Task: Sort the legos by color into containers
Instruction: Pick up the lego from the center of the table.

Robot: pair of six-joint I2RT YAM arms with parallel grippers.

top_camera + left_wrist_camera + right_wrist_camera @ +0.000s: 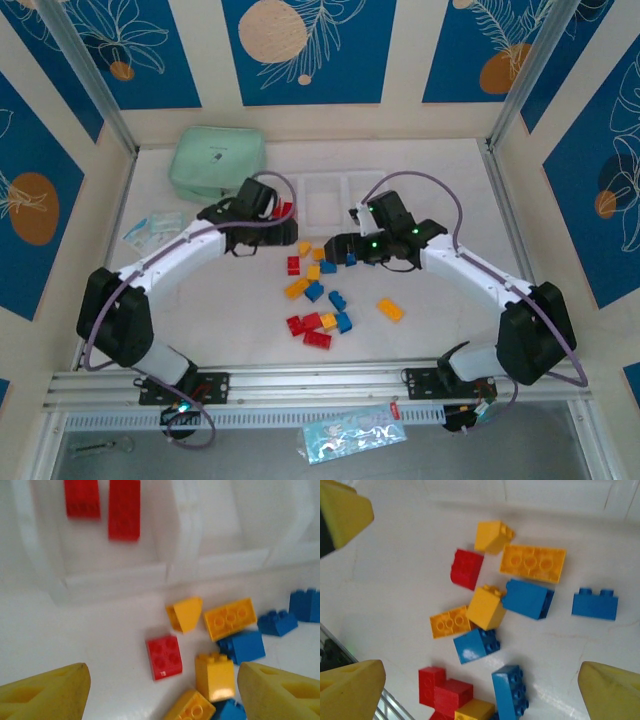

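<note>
Task status: early stage. The three joined translucent white plastic bins [325, 200] sit at 12 o'clock of the work area. The left-hand compartment [115, 577] contains two glossy red oblong bricks [124, 510], and the other two compartments appear empty in the top view. Unsorted stock: roughly fifteen small studded hard-plastic bricks [318, 290] in red, blue and yellow-orange lie loose on the smooth white table [240, 310], at 6 o'clock of the bins. One orange oblong brick [390, 310] lies apart at 4 o'clock of the pile. No blue or yellow piece is binned. Left gripper [164, 680]: yellow wedge-shaped fingers spread well apart, holding nothing, positioned above a red square four-stud brick [164, 656] just outside the bin wall. Right gripper [481, 672]: fingers at full spread, empty, above a mixed cluster that includes a blue block [527, 599] and a yellow-orange oblong plate-faced brick [532, 562]. Materials: the bricks are rigid, glossy and sharp-edged with round studs, and one yellow sloped piece [185, 614] has an angled face. The bins are low, thin-walled and semi-clear. A mint-green soft zippered pouch [217, 160] lies at 10 o'clock and takes no part in the sort
</note>
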